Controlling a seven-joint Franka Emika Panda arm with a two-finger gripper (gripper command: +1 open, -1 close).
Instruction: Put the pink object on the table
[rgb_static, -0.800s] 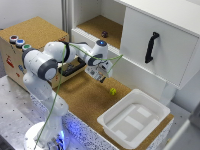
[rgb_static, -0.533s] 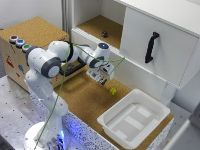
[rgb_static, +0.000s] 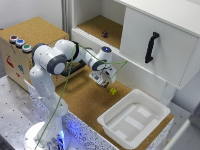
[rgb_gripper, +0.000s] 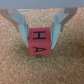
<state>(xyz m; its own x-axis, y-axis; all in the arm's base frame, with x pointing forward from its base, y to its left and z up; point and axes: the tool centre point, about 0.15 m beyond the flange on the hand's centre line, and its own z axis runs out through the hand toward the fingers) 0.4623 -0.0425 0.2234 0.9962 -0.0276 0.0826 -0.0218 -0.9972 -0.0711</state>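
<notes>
The pink object (rgb_gripper: 39, 40) is a small reddish-pink cube with black letters on its faces. In the wrist view it sits between my two fingers (rgb_gripper: 22, 29), which press on its sides. The brown cork table (rgb_gripper: 15, 65) lies right under it, and the cube does not touch the cork. In the exterior view my gripper (rgb_static: 103, 81) points down, low over the table (rgb_static: 85, 97), in front of the white cabinet. The cube itself is hidden behind the fingers there.
A small yellow-green ball (rgb_static: 113, 91) lies on the cork just to the exterior view's right of the gripper. A white tray (rgb_static: 131, 119) stands beyond it. A dark purple object (rgb_static: 104, 34) sits on the cabinet shelf. The button-topped cork box (rgb_static: 20, 47) stands at the left.
The gripper has moved slightly down above the cork table, still holding the cube.
</notes>
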